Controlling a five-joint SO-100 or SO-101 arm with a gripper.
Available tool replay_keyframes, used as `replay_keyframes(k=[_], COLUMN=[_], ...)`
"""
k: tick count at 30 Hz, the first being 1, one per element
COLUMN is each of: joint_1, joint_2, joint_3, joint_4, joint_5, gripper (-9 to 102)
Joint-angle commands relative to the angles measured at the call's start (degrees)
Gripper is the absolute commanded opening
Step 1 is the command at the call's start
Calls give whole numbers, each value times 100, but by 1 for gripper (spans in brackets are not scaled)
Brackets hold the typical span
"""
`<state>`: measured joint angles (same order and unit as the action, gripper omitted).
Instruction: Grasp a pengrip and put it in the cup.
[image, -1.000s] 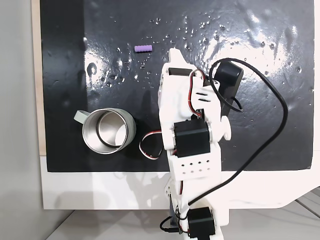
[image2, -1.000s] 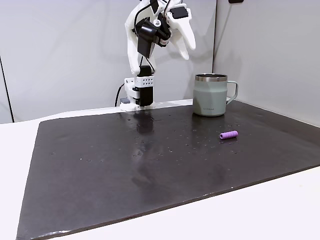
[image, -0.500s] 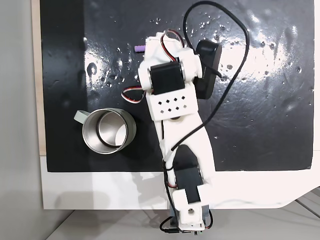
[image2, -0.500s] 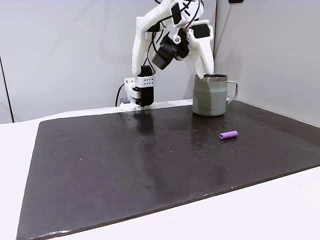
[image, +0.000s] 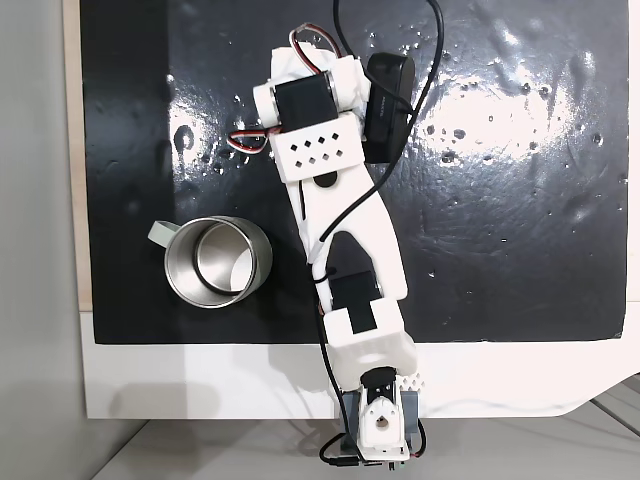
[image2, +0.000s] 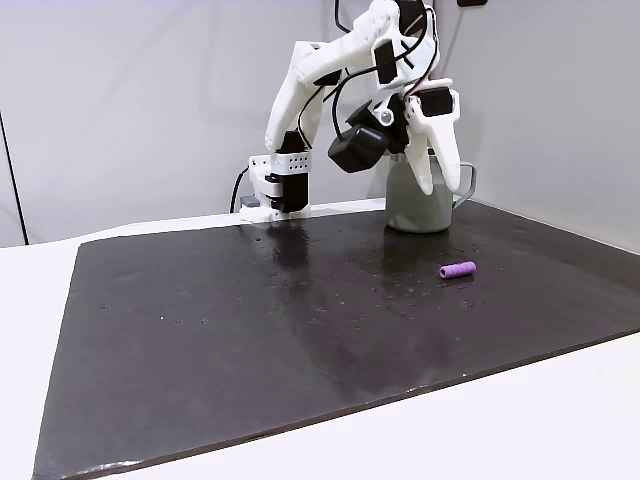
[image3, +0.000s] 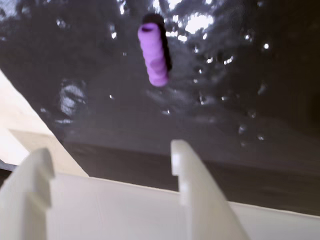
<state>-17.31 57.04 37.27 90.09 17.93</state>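
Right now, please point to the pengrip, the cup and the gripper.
pengrip (image3: 153, 55), wrist view, middle of its ribbed side
cup (image: 186, 285), a fixed view, steel rim
gripper (image2: 433, 188), a fixed view, at the fingertips

Purple pengrip (image2: 458, 269) lies flat — cup (image: 216, 262) upright.
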Motion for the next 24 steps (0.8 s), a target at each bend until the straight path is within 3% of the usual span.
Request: replay_keyframes(k=[1, 24], joint_1=[53, -299], joint_2=[-255, -2900], joint_3=[-756, -2804], joint_4=[44, -18], joint_5=[-62, -79], gripper=[24, 23])
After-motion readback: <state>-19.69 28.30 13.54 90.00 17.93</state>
